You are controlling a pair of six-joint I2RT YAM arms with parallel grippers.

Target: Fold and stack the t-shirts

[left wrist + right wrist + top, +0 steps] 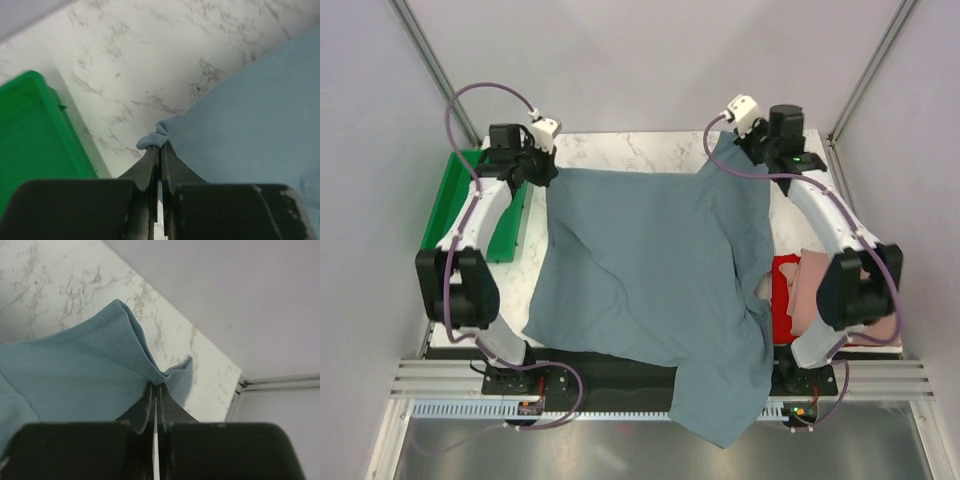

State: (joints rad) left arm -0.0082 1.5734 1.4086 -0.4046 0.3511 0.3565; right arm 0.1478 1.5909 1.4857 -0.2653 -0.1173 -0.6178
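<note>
Blue-grey t-shirt lies spread over the table, and its near end hangs off the edge. My left gripper and right gripper each pinch a far corner. I should hold tight and move both arms together, so no wrinkles come.

White arms, black joints, purple cables, black pincers.

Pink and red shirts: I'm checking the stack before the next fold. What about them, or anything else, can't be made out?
Pink shirt, red shirt: top view, hidden by the right arm and blue shirt; folds unclear.
Tray: top view, partly under the left arm; left wrist view, cut off by the edge.
</note>
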